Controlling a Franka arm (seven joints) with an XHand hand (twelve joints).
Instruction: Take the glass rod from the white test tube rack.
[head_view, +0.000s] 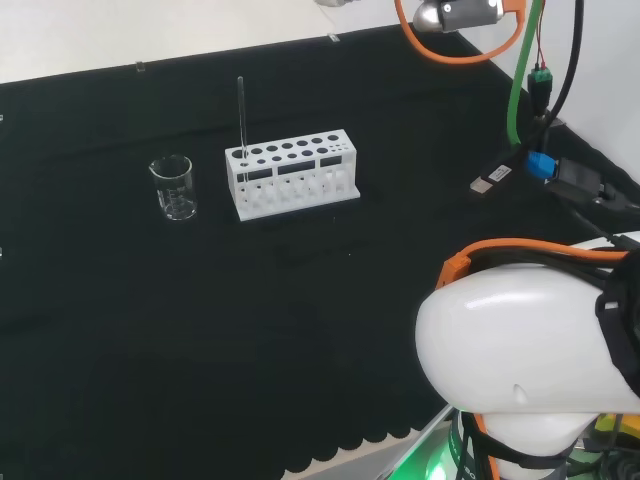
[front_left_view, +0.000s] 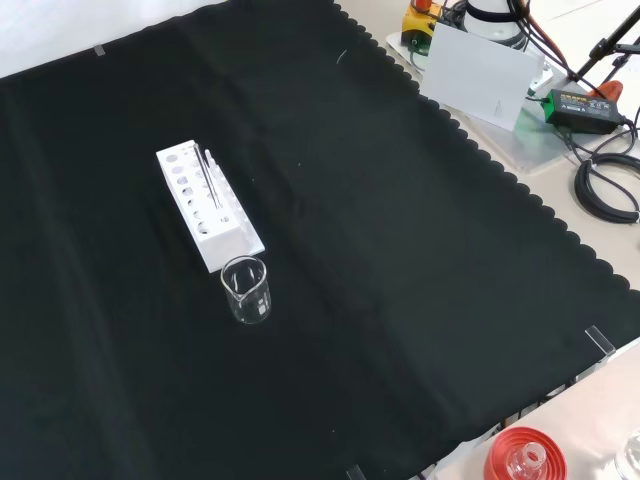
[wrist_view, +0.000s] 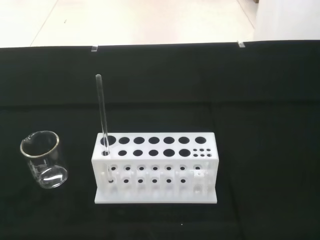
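White test tube rack (head_view: 291, 172) sits on the black cloth (head_view: 150, 330), w/ the glass rod (head_view: 241, 115) standing near upright in an end hole of the rack, at its left end in head view, most of its length sticking up above the top plate. In wrist view the rod (wrist_view: 102, 112) leans slightly and sits in the corner hole nearest the beaker (wrist_view: 44, 159); other holes of the rack (wrist_view: 155, 167) look empty. Small clear beaker (head_view: 174, 187) stands just beside that same rod end of the rack, not touching, upright, apparently empty. In front view the beaker (front_left_view: 246, 289) is just below the rack (front_left_view: 205, 205), rod (front_left_view: 212, 180) at that near end. Hand state: not holding the rod, otherwise can't tell
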